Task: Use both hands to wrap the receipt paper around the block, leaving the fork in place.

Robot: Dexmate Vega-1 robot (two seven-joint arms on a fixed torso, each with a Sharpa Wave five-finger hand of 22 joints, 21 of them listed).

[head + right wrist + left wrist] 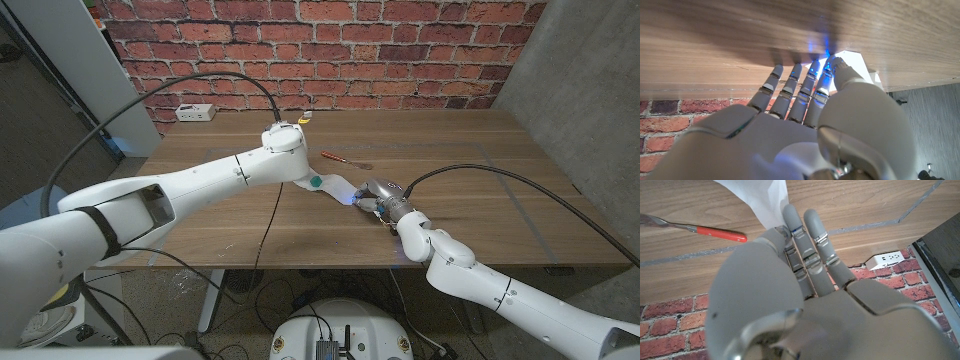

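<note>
The white receipt paper (335, 188) runs as a strip across the table's middle, between my two hands. A small teal block (316, 183) shows against the strip near its left end. My left hand (300, 168) reaches down from above and pinches the paper (765, 200) between thumb and fingers (799, 230). My right hand (385, 203) sits at the strip's right end with its fingertips (790, 82) on the wood, the thumb meeting a finger at the paper's corner (856, 61). The red-handled fork (345, 160) (720, 233) lies just behind the strip, apart from both hands.
A white power strip (194, 112) (885, 258) lies at the table's back left, by the brick wall. Thin tape lines (520, 205) mark a rectangle on the wood. A black cable (268, 215) hangs from my left arm over the table's front.
</note>
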